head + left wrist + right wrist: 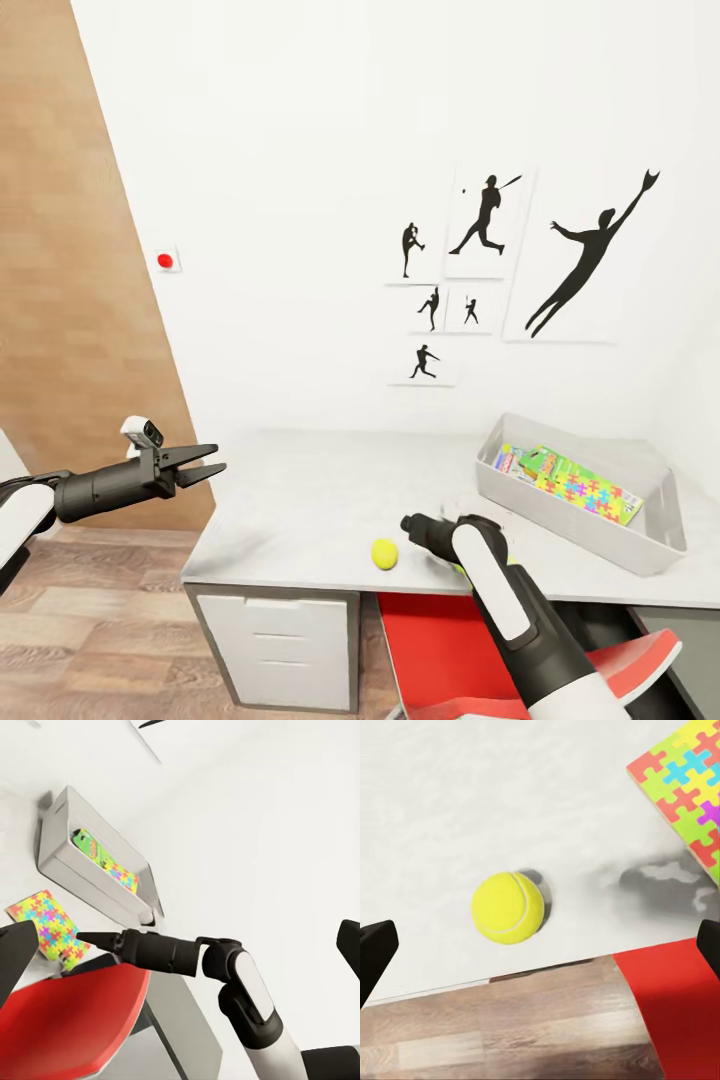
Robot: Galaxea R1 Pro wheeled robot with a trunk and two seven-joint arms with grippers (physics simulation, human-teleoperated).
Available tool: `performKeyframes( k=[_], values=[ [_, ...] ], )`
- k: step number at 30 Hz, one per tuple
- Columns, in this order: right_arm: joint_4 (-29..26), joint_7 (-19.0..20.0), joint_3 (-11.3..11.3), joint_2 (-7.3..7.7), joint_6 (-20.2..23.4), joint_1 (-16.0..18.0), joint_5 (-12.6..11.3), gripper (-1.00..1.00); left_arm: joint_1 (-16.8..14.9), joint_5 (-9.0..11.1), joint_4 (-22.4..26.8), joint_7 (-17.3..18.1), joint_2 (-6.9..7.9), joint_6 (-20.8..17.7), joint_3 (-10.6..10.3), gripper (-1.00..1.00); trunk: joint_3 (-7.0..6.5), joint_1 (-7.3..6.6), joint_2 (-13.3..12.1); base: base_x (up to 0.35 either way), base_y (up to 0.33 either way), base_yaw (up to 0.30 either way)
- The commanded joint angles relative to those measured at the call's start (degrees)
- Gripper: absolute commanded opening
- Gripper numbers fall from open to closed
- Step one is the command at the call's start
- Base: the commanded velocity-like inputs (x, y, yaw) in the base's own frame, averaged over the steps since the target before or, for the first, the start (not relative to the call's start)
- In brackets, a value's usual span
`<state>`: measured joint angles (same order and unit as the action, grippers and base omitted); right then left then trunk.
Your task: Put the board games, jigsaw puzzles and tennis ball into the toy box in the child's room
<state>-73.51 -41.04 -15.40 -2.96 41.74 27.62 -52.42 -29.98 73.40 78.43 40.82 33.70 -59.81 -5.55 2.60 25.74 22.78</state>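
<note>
While the bright yellow felt tennis ball (385,553) sits near the front edge of the long pale grey desk (300,500), the robot's right hand (412,525) reaches low over the desktop just beside it, apparently lined up for a pick. In the right wrist view the ball (508,907) lies between the two dark fingertips (375,952), which stand wide apart at either side of the picture with nothing held. A flat jigsaw puzzle panel of red, yellow, green and blue interlocking pieces (686,787) lies on the desk near the ball, not yet boxed; the left wrist view shows it (49,926) outside the box, close to its long side.

The shallow grey-beige toy box with low walls (600,540) stands at the desk's right end, well apart from the ball, and already carries a green-edged flat box with a colourful puzzle-print cover (580,485) leaning inside.

The left hand (205,465) hangs off the desk's left end, jaws parted and empty, likely kept clear of the working arm. A red chair (450,650) is tucked under the desk.
</note>
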Motion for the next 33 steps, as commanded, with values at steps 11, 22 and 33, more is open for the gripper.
performKeyframes(
  k=[11,22,33],
  values=[
    [0.1,-0.6,-0.4,0.05,0.0,0.1,-0.5,1.0,-0.1,0.0,0.0,0.2,0.05,-0.2,0.0,1.0,0.14,0.04,0.1,0.042,0.039,0.0],
    [0.1,-0.7,-0.3,0.0,0.0,0.1,-0.5,1.0,-0.1,0.0,0.0,0.2,0.05,-0.2,0.3,1.0,0.14,0.04,0.1,0.054,0.037,0.0],
    [0.6,-2.9,-0.2,-0.03,0.2,1.1,-0.2,1.0,-0.1,-0.1,0.0,0.2,0.05,-0.2,0.3,1.0,0.14,0.04,0.1,0.001,0.032,0.0]
  ],
)
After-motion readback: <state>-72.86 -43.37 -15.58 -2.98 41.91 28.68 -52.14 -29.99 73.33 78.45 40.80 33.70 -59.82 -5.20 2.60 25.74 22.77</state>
